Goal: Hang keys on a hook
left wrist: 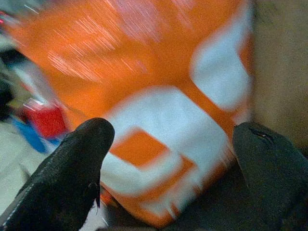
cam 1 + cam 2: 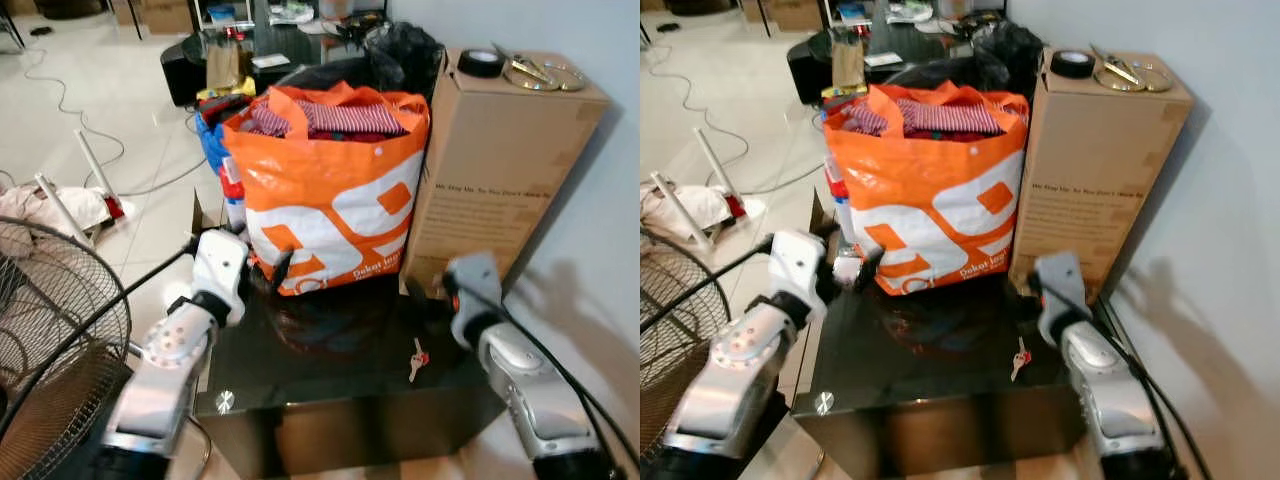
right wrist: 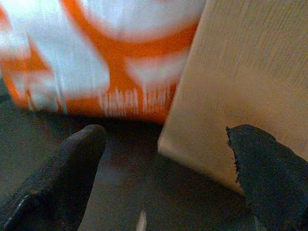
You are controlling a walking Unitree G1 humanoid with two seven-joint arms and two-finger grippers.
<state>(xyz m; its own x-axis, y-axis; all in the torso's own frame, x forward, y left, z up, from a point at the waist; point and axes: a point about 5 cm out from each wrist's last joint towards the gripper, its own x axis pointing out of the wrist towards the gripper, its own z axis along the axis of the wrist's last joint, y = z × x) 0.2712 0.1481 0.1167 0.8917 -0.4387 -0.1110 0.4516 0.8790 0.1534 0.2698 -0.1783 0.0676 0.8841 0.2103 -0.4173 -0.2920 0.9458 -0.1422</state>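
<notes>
At the lower centre of the head views, on a dark glossy tabletop (image 2: 340, 385), the keys (image 2: 417, 358) lie flat with a small red tag, a little right of the middle and near the front edge. Nothing holds them. The right gripper (image 3: 166, 180) is up beside the right arm's grey wrist at the right of the frame, above and just right of the keys; in its wrist view the two black fingers (image 3: 62, 173) stand wide apart with only the dark tabletop and the box's lower corner between them, so it is open and empty. It faces the seam where the orange bag (image 2: 335, 190) meets the cardboard box (image 2: 505, 170).

The left gripper (image 1: 168, 173) sits at the left edge of the tabletop, close against the lower left corner of the bag. Its fingers (image 1: 65, 178) are likewise spread, gripping nothing, with the blurred orange and white print straight ahead.

The bag stands at the back of the tabletop, stuffed with striped red cloth. The box stands to its right, touching it, against a pale wall. On top of the box rest a roll of black tape (image 2: 481, 62) and a pair of gold-handled scissors (image 2: 548, 75). A wire fan guard (image 2: 50, 320) fills the lower left, and dark grey cables trail over the tiled floor (image 2: 120, 120) in the upper left.
</notes>
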